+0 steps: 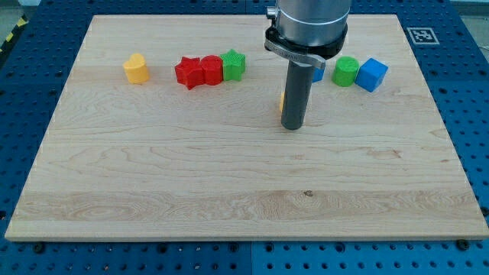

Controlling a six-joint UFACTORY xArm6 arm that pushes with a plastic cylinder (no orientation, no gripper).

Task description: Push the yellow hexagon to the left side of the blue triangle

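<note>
The camera view, the only one, shows a pale wooden table (229,191) on a blue pegboard base. Your arm comes down from the view's top centre, and the end effector is a plain dark rod with no jaws, so it opens on nothing and holds nothing. My tip (291,127) rests on the table just below the row of blocks.

A thin sliver of yellow, likely the yellow hexagon (282,99), peeks out at the rod's left edge, almost wholly hidden behind it. A scrap of blue, probably the blue triangle (318,72), shows at the rod's right, also mostly hidden. Further right sit a green cylinder (346,70) and a blue cube (372,74), just beside each other.

At the view's left stands a yellow heart (136,68), well apart from a cluster of a red star (188,72), a red block (211,69) and a green star (233,65), which touch in a line.

You appear to be mid-push. The hexagon seems already left of and below the triangle, so the next move probably calls for a short nudge towards the view's top, without bumping the triangle.
</note>
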